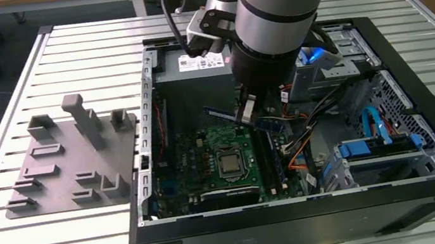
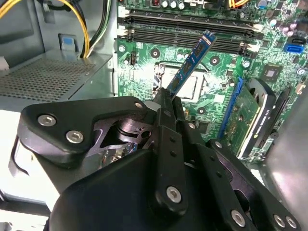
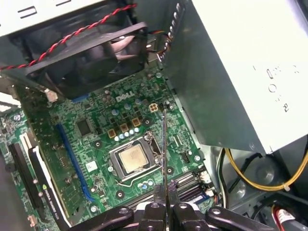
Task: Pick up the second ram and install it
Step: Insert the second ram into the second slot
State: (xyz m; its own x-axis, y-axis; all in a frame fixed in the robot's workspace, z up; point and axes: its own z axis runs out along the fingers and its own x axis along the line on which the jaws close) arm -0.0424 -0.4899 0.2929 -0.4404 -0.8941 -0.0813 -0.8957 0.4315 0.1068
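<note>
I've got the gripper (image 2: 169, 96) clamped tight near the middle of the second ram (image 2: 193, 60), which is held in mid-air near the centre of the exterior frame. Under it is the green motherboard (image 3: 96, 144) with its CPU socket (image 3: 132, 159). The black memory slots (image 2: 187, 29) lie just beyond, stick not seated. The open computer case (image 1: 299, 213) surrounds it all. A grey fixture plate (image 1: 70, 162) sits at the exterior view's left.

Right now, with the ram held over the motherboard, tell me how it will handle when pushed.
The second ram looks thin and flat, so probably light, stiff lengthwise, yet prone to flex sideways. Each end juts past the pincer, so a push could pivot it in the grip. Its bare circuit board suggests fragility.
</note>
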